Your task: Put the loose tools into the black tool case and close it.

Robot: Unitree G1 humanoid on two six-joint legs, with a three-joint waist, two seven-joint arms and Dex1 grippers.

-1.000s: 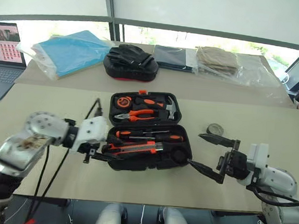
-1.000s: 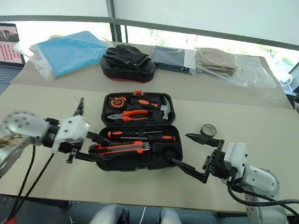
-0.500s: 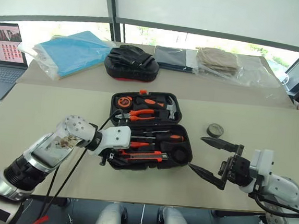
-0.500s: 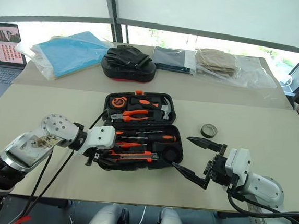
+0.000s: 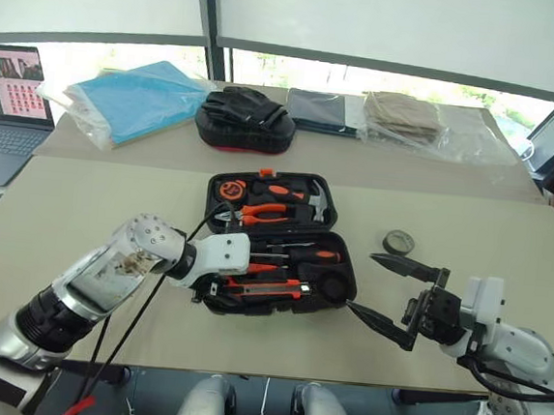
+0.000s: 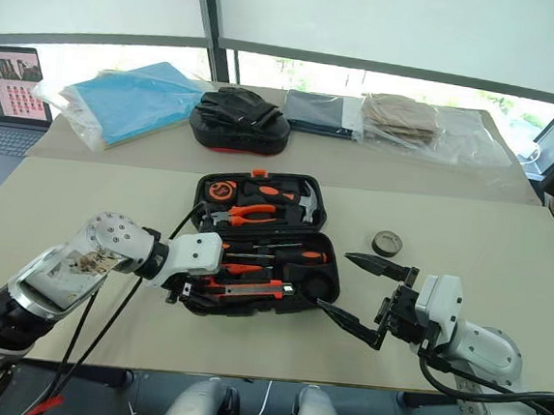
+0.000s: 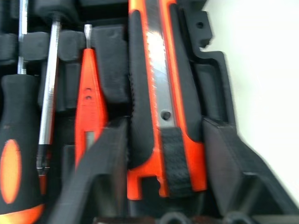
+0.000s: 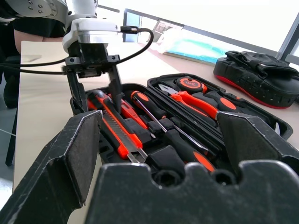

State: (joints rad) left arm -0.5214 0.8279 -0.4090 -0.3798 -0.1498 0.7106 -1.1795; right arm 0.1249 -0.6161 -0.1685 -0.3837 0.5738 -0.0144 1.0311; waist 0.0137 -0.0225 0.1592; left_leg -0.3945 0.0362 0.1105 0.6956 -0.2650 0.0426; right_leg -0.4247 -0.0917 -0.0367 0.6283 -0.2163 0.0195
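Case open on the table, my left gripper (image 8: 96,88) down over the utility knife (image 7: 161,102), fingers parted.

Black tool case (image 5: 340,286) lies open in front of me, lid half away from me with pliers (image 5: 257,211), hammer (image 5: 318,201) and tape measure (image 5: 228,189) seated in it. Near half holds two screwdrivers (image 5: 288,252), the thin orange tester pen (image 7: 88,102) and the knife along the near edge. My left fingers (image 7: 100,172) stand either side of the knife's butt end with gaps showing, so nothing is gripped. My right gripper (image 5: 395,296) hovers just beside the case's right end, spread wide and empty. The small dark tape roll (image 5: 398,241) sits on the table right of the case, apart from it.
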